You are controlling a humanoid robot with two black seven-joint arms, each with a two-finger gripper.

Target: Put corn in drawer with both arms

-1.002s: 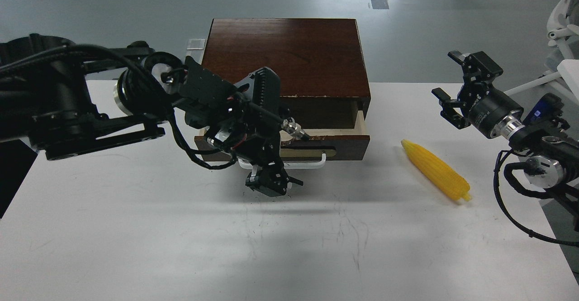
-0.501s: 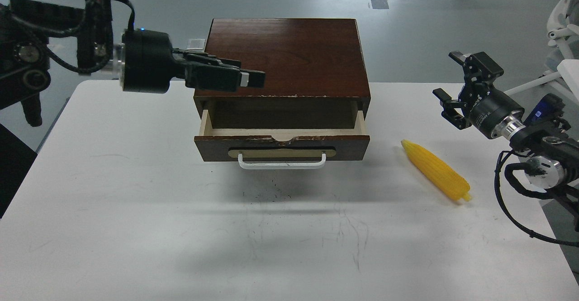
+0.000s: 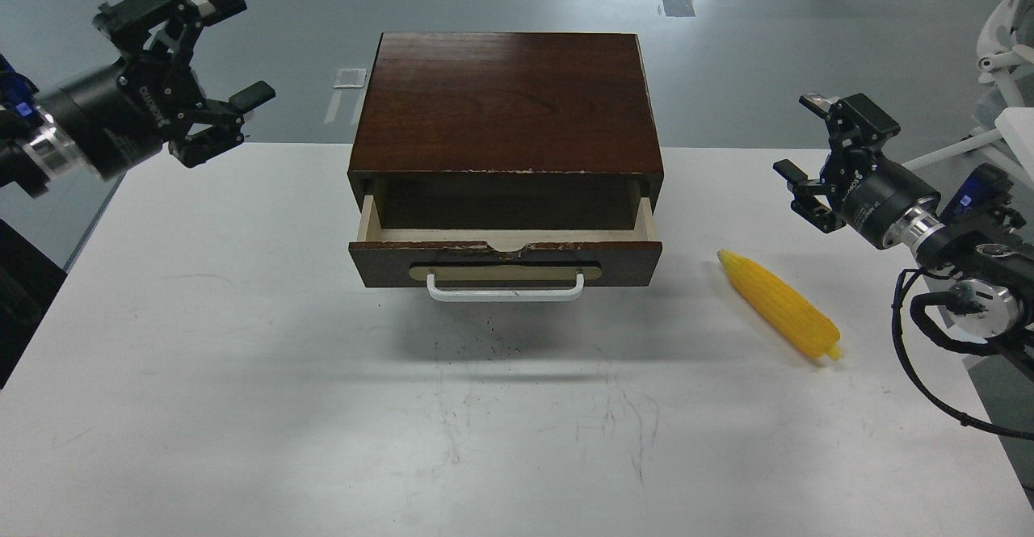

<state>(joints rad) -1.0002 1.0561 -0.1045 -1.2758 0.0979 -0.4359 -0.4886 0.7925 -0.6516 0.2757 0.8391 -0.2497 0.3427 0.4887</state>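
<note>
The yellow corn lies on the white table to the right of the drawer, pointed tip toward the back left. The dark brown box stands at the table's back middle. Its drawer is pulled partly out, with white bar handle and pale inner sides; what shows of its inside looks empty. My left gripper is open and empty, raised at the far left, well away from the box. My right gripper is open and empty, above and behind the corn at the right.
The white table has scuff marks in front of the drawer. Grey floor lies behind the table. A white chair stands at the far right behind my right arm.
My left arm has drawn back from the drawer's handle to the far left and its gripper now stands open. The drawer stays pulled out. The right arm and corn have barely moved.
</note>
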